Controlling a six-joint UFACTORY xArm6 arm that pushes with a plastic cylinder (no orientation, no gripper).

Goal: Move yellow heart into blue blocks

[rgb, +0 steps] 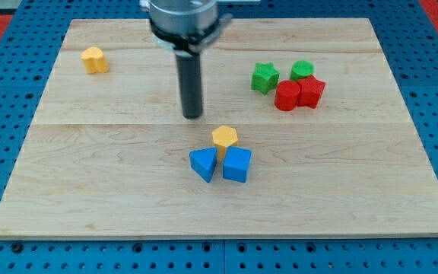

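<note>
The yellow heart [93, 59] lies near the board's top left corner. Two blue blocks sit side by side below the board's middle: a blue triangle-like block [203, 164] on the left and a blue cube-like block [236, 164] on the right. A yellow hexagon [224, 138] touches both from above. My tip [193, 116] rests on the board just above and left of the hexagon, apart from it. The tip is far to the right of and below the yellow heart.
A green star [265, 78], a green round block [303, 70], a red cylinder [287, 97] and a red star-like block [311, 91] cluster at the upper right. The wooden board [90, 190] sits on a blue perforated table.
</note>
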